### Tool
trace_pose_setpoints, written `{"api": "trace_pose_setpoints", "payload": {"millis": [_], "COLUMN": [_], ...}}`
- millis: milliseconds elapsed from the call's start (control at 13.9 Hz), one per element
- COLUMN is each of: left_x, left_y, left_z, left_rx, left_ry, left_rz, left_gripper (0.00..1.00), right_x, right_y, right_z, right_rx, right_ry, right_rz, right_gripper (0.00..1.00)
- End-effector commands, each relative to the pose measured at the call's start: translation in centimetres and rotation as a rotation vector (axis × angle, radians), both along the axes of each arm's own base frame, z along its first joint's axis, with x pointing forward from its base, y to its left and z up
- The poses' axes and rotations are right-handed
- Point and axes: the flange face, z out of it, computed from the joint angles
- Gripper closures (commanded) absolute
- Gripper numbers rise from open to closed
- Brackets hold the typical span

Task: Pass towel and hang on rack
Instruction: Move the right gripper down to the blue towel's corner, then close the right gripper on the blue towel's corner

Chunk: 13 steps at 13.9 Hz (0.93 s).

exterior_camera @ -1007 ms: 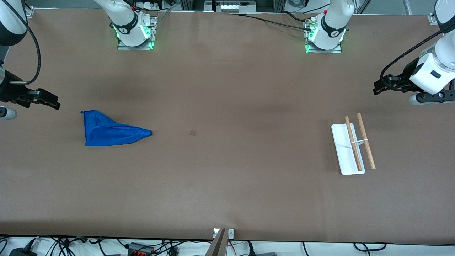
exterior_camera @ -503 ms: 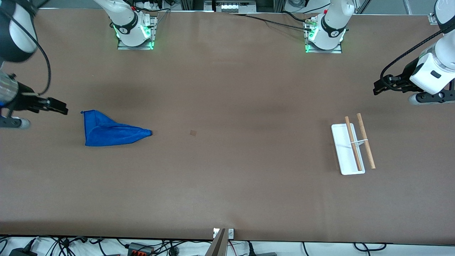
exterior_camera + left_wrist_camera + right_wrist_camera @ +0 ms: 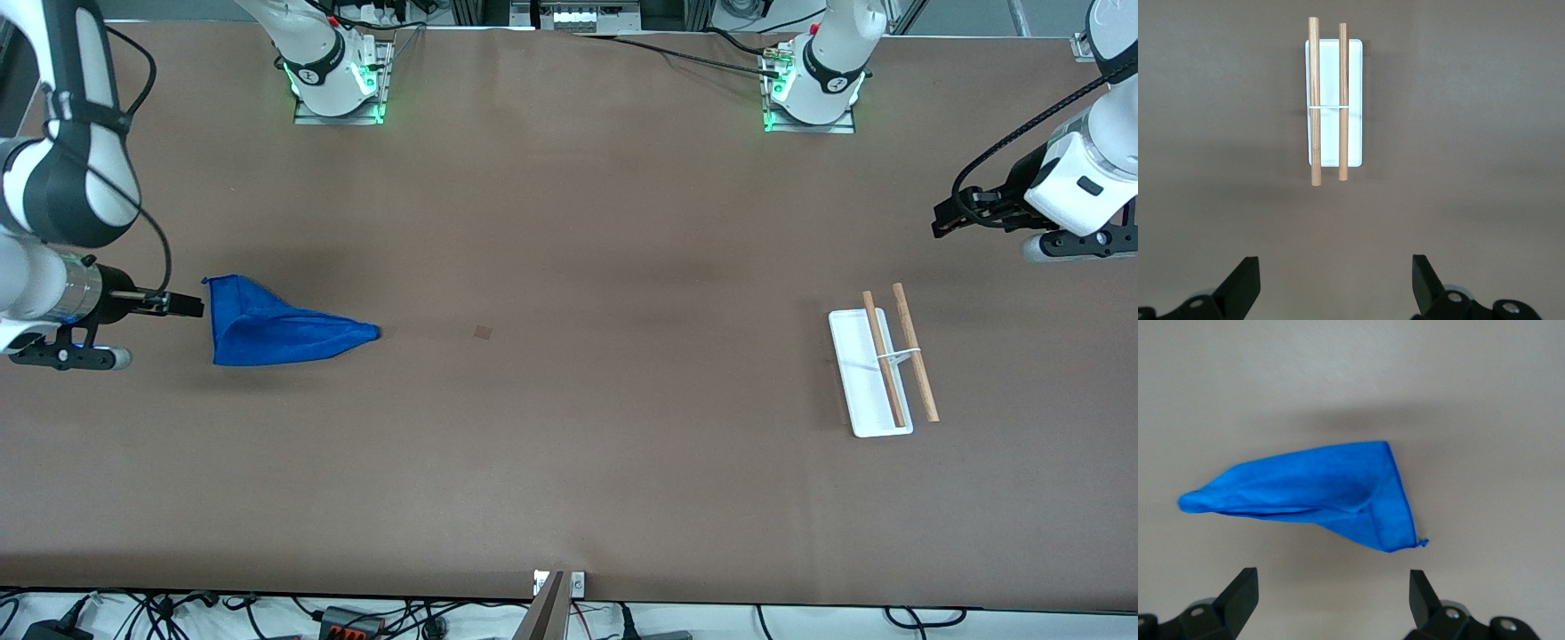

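Observation:
The royal-blue towel [image 3: 276, 326] lies crumpled in a wedge shape on the brown table toward the right arm's end; it also shows in the right wrist view [image 3: 1318, 495]. My right gripper [image 3: 182, 307] is open and empty, above the table just beside the towel's wide edge. The rack [image 3: 880, 364], with a white base and two wooden rods, stands toward the left arm's end; it also shows in the left wrist view [image 3: 1333, 100]. My left gripper [image 3: 944, 221] is open and empty, waiting above the table beside the rack.
The brown table [image 3: 569, 444] stretches between towel and rack. A small dark square mark [image 3: 483, 332] lies on the table near the towel's pointed end. The arm bases [image 3: 338, 76] stand along the table's edge farthest from the front camera.
My right arm has swung in and its gripper has moved toward the towel's wide edge. The left arm, the towel and the rack have not moved.

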Motion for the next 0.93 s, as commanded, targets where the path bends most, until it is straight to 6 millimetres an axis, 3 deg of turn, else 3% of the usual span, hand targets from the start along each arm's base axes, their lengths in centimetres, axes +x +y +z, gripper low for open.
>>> {"api": "trace_pose_setpoints", "payload": {"millis": [0,216,432,575,863], "left_x": [0.4,0.4,0.4,0.4,0.6], "left_y": [0.3,0.3,0.7,0.8,1.3], "left_z": [0.4,0.4,0.5,0.5,-0.1], "left_rx": [-0.021,-0.028,-0.030,-0.035,-0.039], "left_ry": [0.004,0.004,0.004,0.004,0.014], "left_rz": [-0.014,-0.011,-0.003,-0.006,-0.017], "left_gripper": [0.00,0.00,0.00,0.00,0.00], "right_x": [-0.5,-1.7,-2.7,-3.7,-6.0], "right_y": [-2.3,-4.6,-5.4,-7.6,-10.2], "right_z": [-3.3,-7.6,-14.1,-18.0,-22.8], "right_rx": [0.023,0.037,0.005,0.043,0.097], "right_ry": [0.084,0.176,0.318,0.370,0.454], "right_rz": [-0.018,0.033,0.089,0.102,0.068], "right_gripper": [0.00,0.00,0.00,0.00,0.00]}}
